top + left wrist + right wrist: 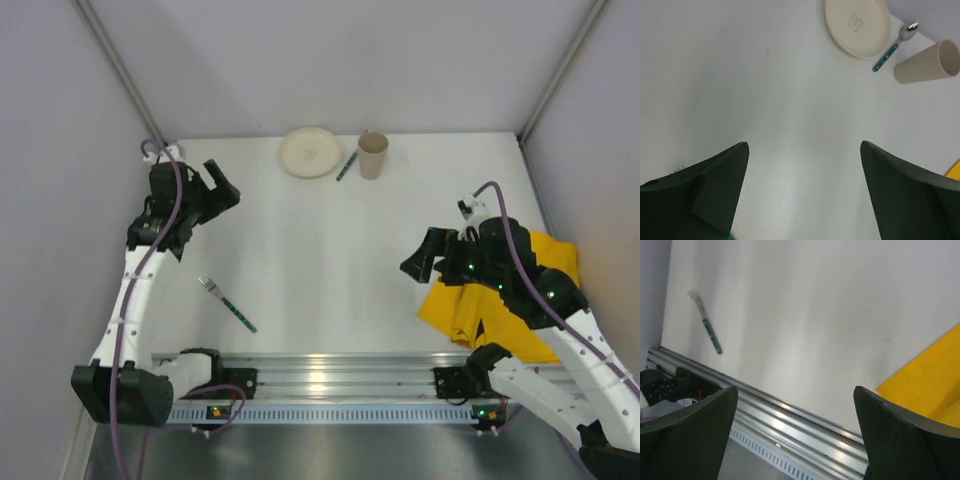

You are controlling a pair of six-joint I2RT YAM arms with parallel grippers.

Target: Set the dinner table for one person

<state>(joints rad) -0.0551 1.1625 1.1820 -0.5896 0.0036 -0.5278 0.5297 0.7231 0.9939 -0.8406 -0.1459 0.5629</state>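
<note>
The white dinner table [330, 250] fills the top view. A cream plate [311, 152] lies at the far middle, also in the left wrist view [858, 26]. A spoon with a teal handle [346, 166] lies between the plate and a beige cup [372, 155]. A fork with a teal handle [226, 302] lies near the front left, also in the right wrist view [706, 327]. A yellow cloth [500, 300] lies crumpled at the right under the right arm. My left gripper [222, 184] is open and empty at the far left. My right gripper [418, 258] is open and empty beside the cloth.
A metal rail [330, 375] runs along the table's near edge between the arm bases. Grey walls close in the table at the back and on both sides.
</note>
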